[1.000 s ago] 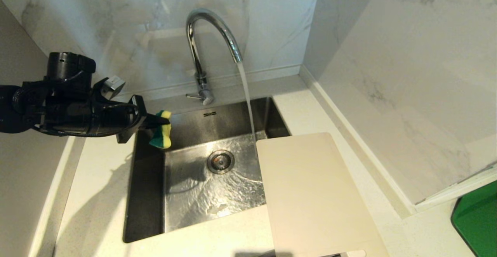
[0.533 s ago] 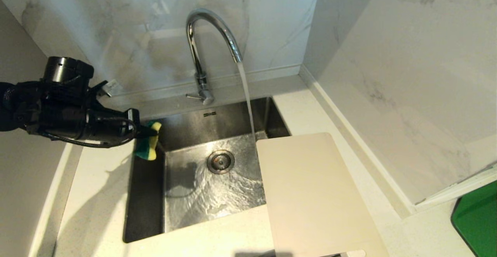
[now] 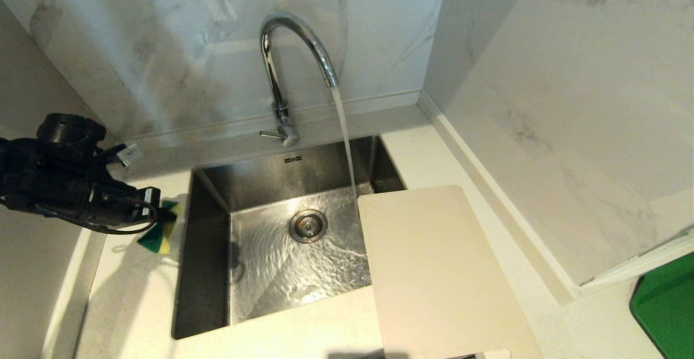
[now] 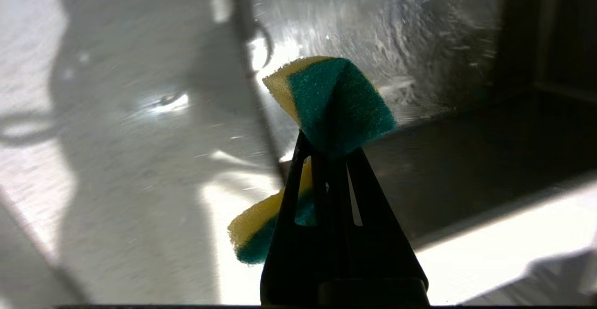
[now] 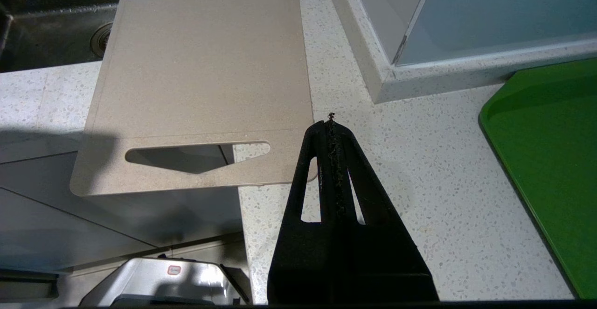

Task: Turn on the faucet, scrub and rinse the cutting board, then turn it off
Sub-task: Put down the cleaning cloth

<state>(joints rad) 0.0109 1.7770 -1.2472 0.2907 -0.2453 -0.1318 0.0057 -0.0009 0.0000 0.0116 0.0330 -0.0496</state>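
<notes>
White speckled countertop (image 3: pixel 303 332) is seen around a stainless steel sink (image 3: pixel 271 250), backed by marble-patterned wall panels (image 3: pixel 179 50). Water is running from the faucet (image 3: pixel 295 55), which is mounted behind the sink's rear rim; its curved spout is directed forward over the basin, and its thin lever (image 3: pixel 269 134) projects to the left in the head view.

The left gripper (image 3: pixel 165 215) is positioned over the countertop just beside the left edge of the sink. Its fingers are clamped tightly on a yellow-and-green sponge (image 4: pixel 326 103), which is pinched at its middle so that both ends bulge out past the fingertips. The sponge is not touching the countertop.

The right gripper (image 5: pixel 331 122) is fully closed on nothing and is held near the front edge of the countertop, just beside the handle end of the cutting board (image 3: pixel 434 272).

The cutting board is laid flat on the right side of the sink, with its far end overhanging the basin beside the stream. Its long axis runs from front to back, and its oblong handle slot (image 5: pixel 196 152) is located at the near end, which overhangs the front edge of the countertop.

A green flat item (image 5: pixel 550 159) is lying on the countertop to the right. A small embossed mark (image 3: pixel 293 159) on the sink's rear wall and a label (image 5: pixel 173 270) on the robot body below cannot be read.
</notes>
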